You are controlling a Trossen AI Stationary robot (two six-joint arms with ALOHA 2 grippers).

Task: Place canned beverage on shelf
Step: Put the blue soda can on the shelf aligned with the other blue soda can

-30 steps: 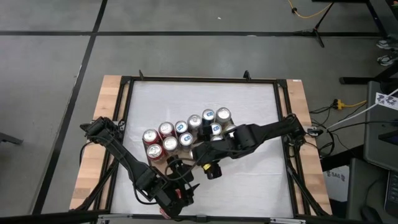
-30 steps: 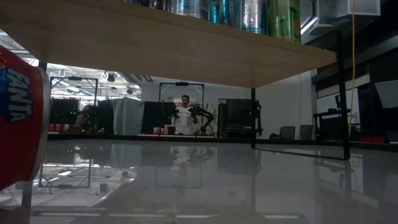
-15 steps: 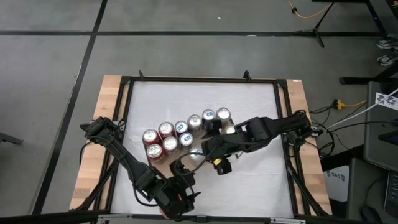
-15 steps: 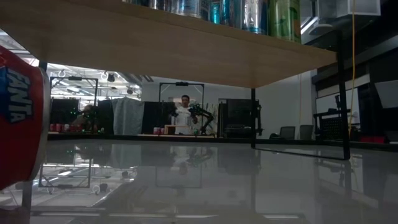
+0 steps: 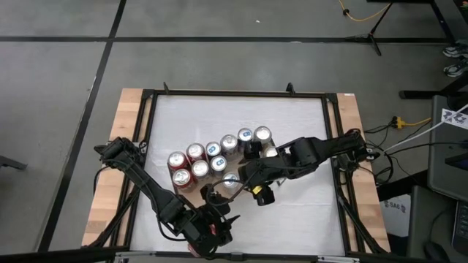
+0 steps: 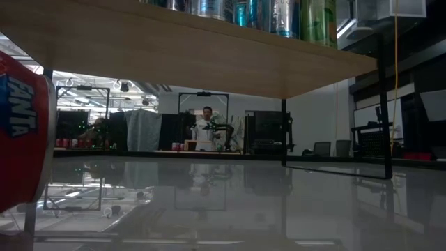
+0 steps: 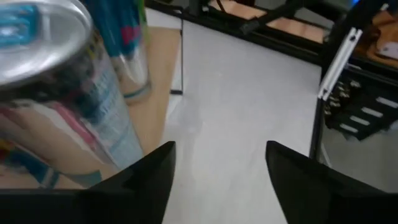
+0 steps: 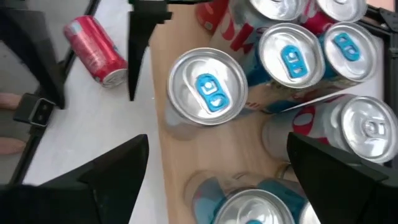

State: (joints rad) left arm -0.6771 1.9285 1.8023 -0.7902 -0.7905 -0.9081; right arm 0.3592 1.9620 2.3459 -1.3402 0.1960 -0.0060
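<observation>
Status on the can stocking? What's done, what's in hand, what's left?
Done: a cluster of cans stands on the shelf.
In hand: nothing. The right end effector hangs open over the shelved cans. The left end effector is open and empty at the shelf's edge.
Left: a red can lies on the white tabletop, not yet shelved.

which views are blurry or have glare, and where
Left wrist view: the near can is soft and out of focus. Low view: the red can at the edge is blurred, and the white tabletop mirrors the room. Right wrist view: can tops are fairly sharp.
</observation>
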